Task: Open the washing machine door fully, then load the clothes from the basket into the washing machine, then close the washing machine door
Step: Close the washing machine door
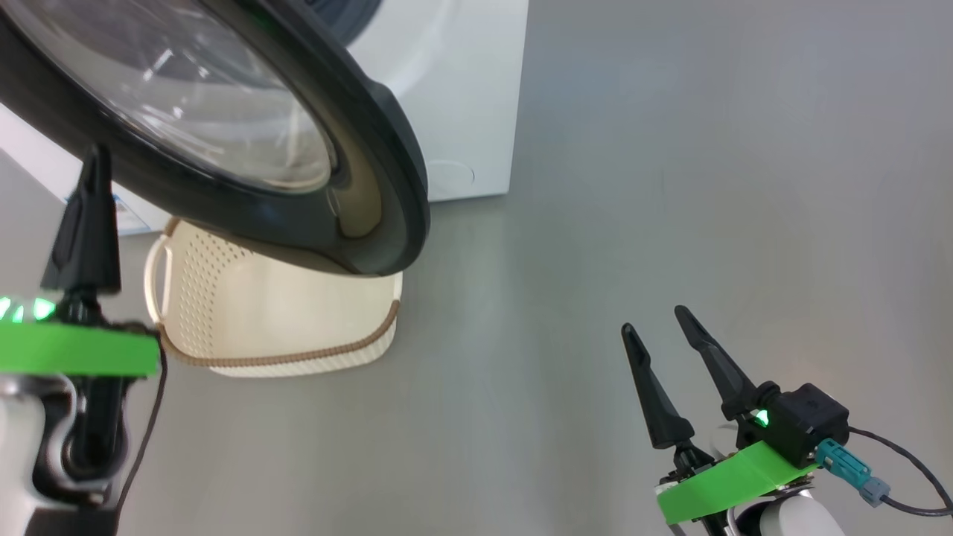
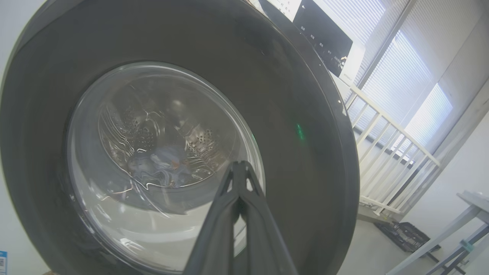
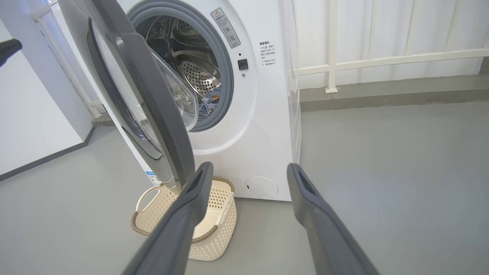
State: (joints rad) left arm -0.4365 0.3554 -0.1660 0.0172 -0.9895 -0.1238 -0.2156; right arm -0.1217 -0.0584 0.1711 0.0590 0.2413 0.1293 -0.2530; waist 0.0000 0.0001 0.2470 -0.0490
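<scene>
The washing machine stands on the grey floor, and the washing machine door is partly open, swung out from the front so that its black rim is edge-on in the right wrist view. Behind the door the steel drum is visible, and inside it, low at the bottom, lies a small heap of the clothes, light blue with a bit of orange. In the left wrist view the same blue fabric is seen through the glass window of the door. The basket sits on the floor just in front of the machine, directly below the open door and left of the round lower cap; its cream inner walls are bare. The left gripper is at the left side of the head view, and its 2 dark fingers are pressed together with nothing between them. Their tips point at the outer face of the door, near the lower edge of the window; I cannot tell if they touch it. The right gripper hovers at the lower right, well apart from the machine and the basket, with its jaws spread wide and nothing held. A white railing runs along the wall behind the machine.
</scene>
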